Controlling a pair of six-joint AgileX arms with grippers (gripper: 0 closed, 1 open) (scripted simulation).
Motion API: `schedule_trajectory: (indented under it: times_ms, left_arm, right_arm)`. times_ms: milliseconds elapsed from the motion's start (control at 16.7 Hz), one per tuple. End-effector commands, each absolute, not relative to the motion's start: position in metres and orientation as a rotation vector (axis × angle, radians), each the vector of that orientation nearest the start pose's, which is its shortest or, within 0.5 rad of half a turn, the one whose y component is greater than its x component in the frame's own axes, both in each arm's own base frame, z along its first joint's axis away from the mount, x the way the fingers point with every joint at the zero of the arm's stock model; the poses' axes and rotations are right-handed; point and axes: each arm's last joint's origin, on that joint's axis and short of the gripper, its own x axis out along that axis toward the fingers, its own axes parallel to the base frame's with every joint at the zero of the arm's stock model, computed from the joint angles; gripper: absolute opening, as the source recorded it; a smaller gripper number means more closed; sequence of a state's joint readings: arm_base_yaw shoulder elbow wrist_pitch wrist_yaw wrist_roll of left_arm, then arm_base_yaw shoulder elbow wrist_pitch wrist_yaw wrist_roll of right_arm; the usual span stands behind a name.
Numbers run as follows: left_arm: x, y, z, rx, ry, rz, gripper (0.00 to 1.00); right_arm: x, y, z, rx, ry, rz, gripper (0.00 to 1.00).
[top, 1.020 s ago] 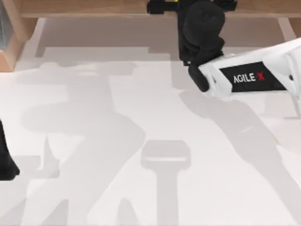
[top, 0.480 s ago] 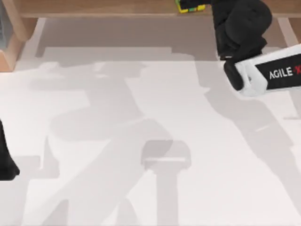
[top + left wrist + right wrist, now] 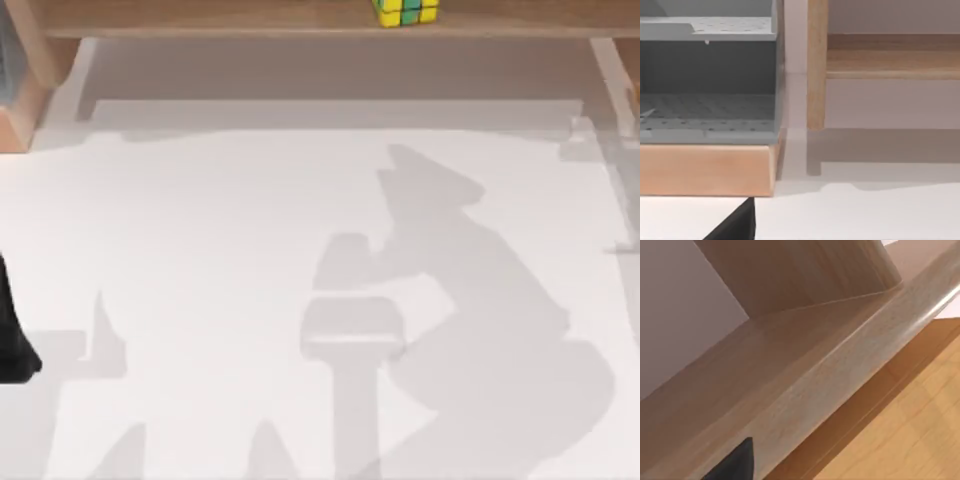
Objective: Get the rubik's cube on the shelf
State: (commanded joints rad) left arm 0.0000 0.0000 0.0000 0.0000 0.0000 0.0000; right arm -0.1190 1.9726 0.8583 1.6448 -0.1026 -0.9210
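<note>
Top view: white tabletop (image 3: 200,250), crossed by grey shadows, largest of all. Along the far edge, long light-brown wooden shelf (image 3: 220,15), upright side support at the table's left. On that board, right of its middle, small rubik's cube of yellow, green and blue stickers (image 3: 406,10), resting free, nothing gripping it. Dark part of the left arm (image 3: 12,340) parked at the left edge. Finger state of either gripper: cannot tell. No legible writing anywhere.

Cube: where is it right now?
In the top view the cube sits on the shelf at the table's far edge, slightly right of centre.
</note>
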Motion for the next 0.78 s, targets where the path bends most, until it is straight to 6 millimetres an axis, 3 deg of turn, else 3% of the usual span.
schedule_trajectory:
  times_ms: [180,360,540,780]
  left_arm:
    - [0.106,-0.001,0.16,0.0,0.0,0.0,1.0]
    - [0.106,-0.001,0.16,0.0,0.0,0.0,1.0]
    - [0.106,-0.001,0.16,0.0,0.0,0.0,1.0]
    - [0.106,-0.001,0.16,0.0,0.0,0.0,1.0]
  right_arm:
    - [0.315,-0.113,0.185,-1.305,-0.382,-0.344,1.0]
    - [0.261,-0.158,0.164,-1.537,-0.215,-0.354,1.0]
    - [0.229,-0.177,0.133,-1.623,-0.071,-0.241,1.0]
    - [0.224,-0.179,0.094,-1.581,0.006,-0.036,1.0]
